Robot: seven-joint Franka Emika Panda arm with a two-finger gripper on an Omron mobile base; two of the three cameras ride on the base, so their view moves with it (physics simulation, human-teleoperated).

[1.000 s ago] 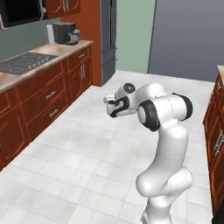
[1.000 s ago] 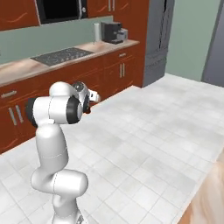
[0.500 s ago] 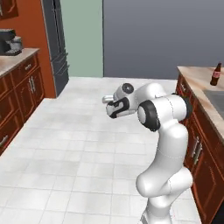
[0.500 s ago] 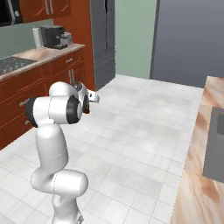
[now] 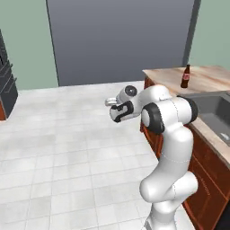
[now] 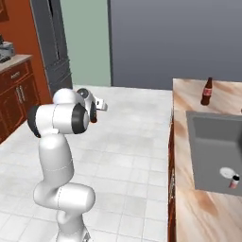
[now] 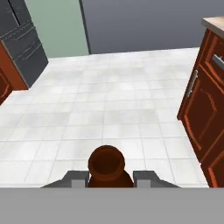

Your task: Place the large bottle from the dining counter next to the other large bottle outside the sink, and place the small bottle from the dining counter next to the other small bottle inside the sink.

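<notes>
At the left of the right base view stand a dark refrigerator [image 6: 52, 42] and a red-brown cabinet [image 6: 16, 94]. The white arm [image 6: 59, 142] rises from the lower left, elbow bent, forearm folded back level at shoulder height. Its gripper [image 6: 94, 115] sits at centre left, fingers clenched on a large brown bottle [image 6: 94, 118]. In the hand view the bottle's round brown mouth [image 7: 106, 164] sits at bottom centre between the two finger tips, its long axis pointing along the gripper toward the camera; no label shows there. To the right, a beige counter [image 6: 189, 90] carries a tall dark bottle [image 6: 206, 91] standing upright at upper right, with a red label band too small to read. Just below it lies the grey sink [image 6: 212, 151]; a small bottle [image 6: 233, 182] stands inside near its lower right corner.
</notes>
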